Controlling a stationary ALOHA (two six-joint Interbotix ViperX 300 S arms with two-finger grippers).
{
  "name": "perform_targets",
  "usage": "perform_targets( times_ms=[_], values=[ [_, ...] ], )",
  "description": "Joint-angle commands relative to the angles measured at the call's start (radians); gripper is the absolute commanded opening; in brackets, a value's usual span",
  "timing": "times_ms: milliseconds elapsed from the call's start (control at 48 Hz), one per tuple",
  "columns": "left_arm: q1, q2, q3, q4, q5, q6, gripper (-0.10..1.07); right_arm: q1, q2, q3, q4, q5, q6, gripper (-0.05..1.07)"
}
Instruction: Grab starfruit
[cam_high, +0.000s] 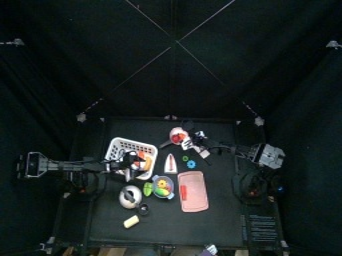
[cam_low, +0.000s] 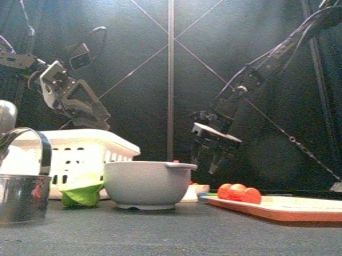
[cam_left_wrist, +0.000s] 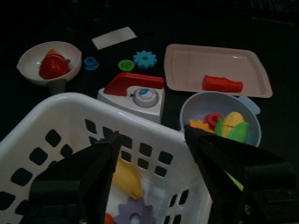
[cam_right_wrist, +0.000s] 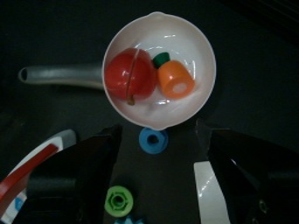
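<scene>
Two black robot arms work over a small black table crowded with toy food. The left gripper (cam_left_wrist: 158, 147) hangs just above a white slatted basket (cam_left_wrist: 47, 144), its jaws spread wide apart with nothing between them; the basket sits in the table's left half, toward the back edge. Inside the basket, directly under the open jaws, lies a yellow ridged piece (cam_left_wrist: 122, 175) that is probably the starfruit (most of it is hidden, so this is a judgement); a purple cog-shaped toy (cam_left_wrist: 135, 211) lies just beside it. The right gripper (cam_right_wrist: 158, 131) hovers near the table's middle over a white scoop-shaped bowl (cam_right_wrist: 193, 39) holding red and orange toy fruit; its jaws also appear to stand apart and empty.

The starfruit looks like hollow moulded plastic: likely light, stiff and smooth, so prone to slipping; not fragile. The best hold seems to be across its narrow width, pads seated in the grooves between ridges, coming straight down to clear the basket walls.
</scene>
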Motion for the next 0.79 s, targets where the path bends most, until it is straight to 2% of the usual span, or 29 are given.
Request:
perform_targets(
  times_ms=[0,125,333,542,771],
  values=[
    [-0.006,-0.002,-0.009,0.002,-0.005,0.002,0.94,0.032,-0.077,0.006,0.000,0.005,0.000,0.98],
    [-0.012,-0.002,-0.012,0.002,-0.005,0.002,0.94,0.098,-0.143,0.040,-0.006,0.005,-0.003,0.98],
    [-0.014,-0.002,-0.011,0.003,-0.005,0.002,0.94,0.259,-0.230,0.086,-0.044,-0.028,-0.002,0.98],
    [-0.012,-0.002,-0.011,0.006,-0.005,0.002,0.94,0.422,-0.219,0.081,-0.048,-0.080,-0.002,0.98],
    [-0.012,-0.002,-0.011,0.009,-0.005,0.002,0.94,0.522,-0.175,0.058,-0.026,-0.089,0.000,0.98]
  ],
)
